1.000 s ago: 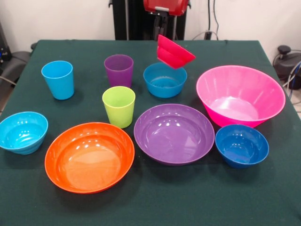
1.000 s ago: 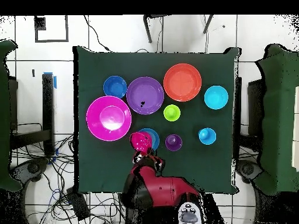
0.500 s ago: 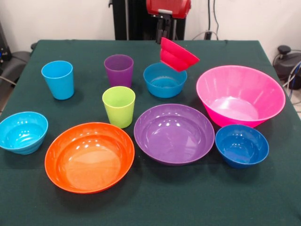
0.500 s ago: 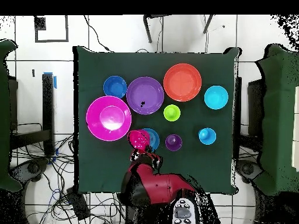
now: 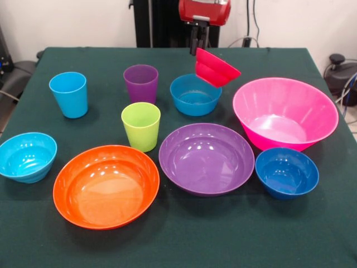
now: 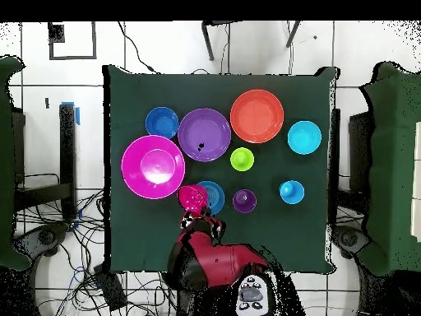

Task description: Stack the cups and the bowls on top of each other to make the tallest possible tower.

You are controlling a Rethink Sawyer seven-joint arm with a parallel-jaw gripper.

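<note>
Evidently the red bowl point(image 5: 216, 67) is pinched by its rim in the closed hand point(image 5: 199, 49), tilted above the blue bowl point(image 5: 195, 94) — light, stiff, glossy, likely slippery.

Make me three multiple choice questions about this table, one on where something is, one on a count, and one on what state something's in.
1. The green cup stands nearest which?
A. orange bowl
B. pink bowl
C. dark blue bowl

2. How many cups are on the table?
A. two
B. three
C. five

3. The red bowl is
A. flat on the cloth
B. nested in the pink bowl
C. held tilted in the air

Answers: 1 A, the orange bowl sits just in front of it. 2 B, light blue, purple and green. 3 C, it hangs slanted from the gripper beside the blue bowl.
</note>
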